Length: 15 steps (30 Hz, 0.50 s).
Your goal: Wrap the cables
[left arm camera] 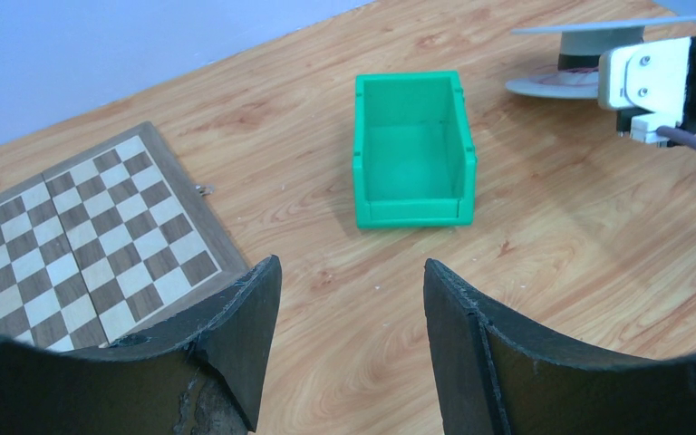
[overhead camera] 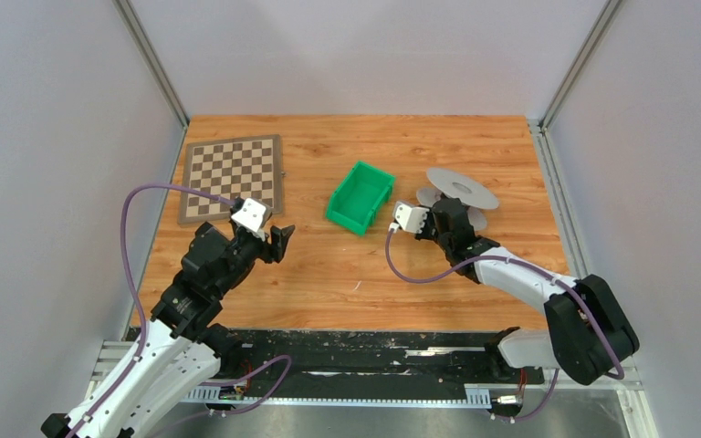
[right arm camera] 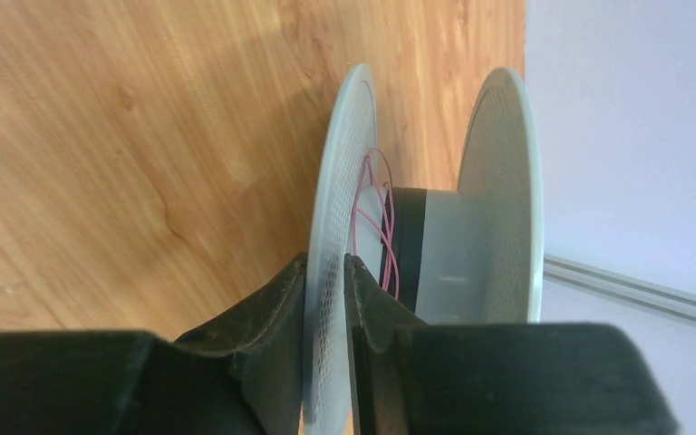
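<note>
The pale grey two-disc spool (overhead camera: 461,189) is held up off the table at the right, its top disc also showing in the left wrist view (left arm camera: 598,27). My right gripper (right arm camera: 326,263) is shut on the edge of the spool's lower disc (right arm camera: 337,163), one finger on each face. A thin pink cable (right arm camera: 372,208) loops loosely beside the dark hub between the discs. In the top view the right gripper (overhead camera: 444,208) sits at the spool's near-left side. My left gripper (overhead camera: 283,239) hovers over bare wood far to the left, open (left arm camera: 352,267) and holding nothing.
A green plastic bin (overhead camera: 360,196) (left arm camera: 412,149) stands between the two arms. A folding chessboard (overhead camera: 233,176) (left arm camera: 72,245) lies at the back left. Grey walls close in the table on three sides, and the spool is near the right wall.
</note>
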Tool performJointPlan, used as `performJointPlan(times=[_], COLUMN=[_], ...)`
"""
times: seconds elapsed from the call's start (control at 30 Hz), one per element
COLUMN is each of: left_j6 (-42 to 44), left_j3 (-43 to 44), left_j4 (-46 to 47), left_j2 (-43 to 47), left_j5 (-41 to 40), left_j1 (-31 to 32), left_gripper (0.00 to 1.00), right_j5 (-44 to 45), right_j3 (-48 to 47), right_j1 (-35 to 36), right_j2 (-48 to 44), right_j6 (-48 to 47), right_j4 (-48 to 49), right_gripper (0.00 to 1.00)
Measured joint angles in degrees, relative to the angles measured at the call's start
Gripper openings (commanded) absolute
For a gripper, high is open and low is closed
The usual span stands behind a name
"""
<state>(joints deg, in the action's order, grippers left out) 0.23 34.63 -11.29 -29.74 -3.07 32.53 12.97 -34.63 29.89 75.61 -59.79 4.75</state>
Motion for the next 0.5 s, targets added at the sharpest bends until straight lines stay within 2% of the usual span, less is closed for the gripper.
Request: performJointPlan(times=[0.17, 0.5], left_j6=[0.00, 0.00], left_j3=[0.00, -0.02], left_j4=[0.02, 0.02], left_j2=[0.15, 0.72], left_j5=[0.00, -0.02], left_j1=[0.00, 0.00], left_gripper=[0.67, 0.67], right_j5=[0.46, 2.27], right_j3=[1.36, 2.89], right_j1=[0.74, 1.62], right_j2=[1.36, 6.99], right_j6=[0.83, 2.03], right_j4=[0.90, 4.20], right_gripper=[0.27, 0.28])
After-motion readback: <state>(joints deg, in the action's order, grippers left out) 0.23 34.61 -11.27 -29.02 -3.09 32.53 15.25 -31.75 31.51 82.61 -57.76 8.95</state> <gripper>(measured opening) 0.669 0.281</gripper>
